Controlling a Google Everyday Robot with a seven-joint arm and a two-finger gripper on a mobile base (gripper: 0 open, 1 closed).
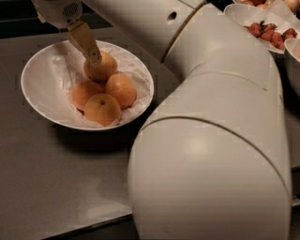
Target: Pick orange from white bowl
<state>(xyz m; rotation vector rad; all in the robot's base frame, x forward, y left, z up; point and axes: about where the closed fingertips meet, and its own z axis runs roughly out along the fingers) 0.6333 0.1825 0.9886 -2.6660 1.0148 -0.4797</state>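
Presently: pincer point(95, 58) is above the bowl point(32, 93), at its far side, reaching in from the upper left. Its tan lower end is at the top of the orange point(106, 71). Cannot tell how far open the pincer is, nor whether it has hold of the orange — the rest of it does not show.

Orange sits at the back of the pile, paler and duller than the rest, resting on the others and on the crinkled paper point(54, 70) that lines the bowl.

Three brighter oranges lie in front of it, all touching — one left point(83, 93), one right point(122, 89), one nearest the camera point(102, 109) with its stem dimple up.

Bowl stands on the dark grey worktop point(47, 187), left of centre.

Arm point(211, 140) — big, white, rounded — fills the right half of the view and covers much of the worktop.

Top right corner: strawberry bowl point(233, 13), also paper-lined, with red strawberries point(268, 31) in it, well apart from the bowl.
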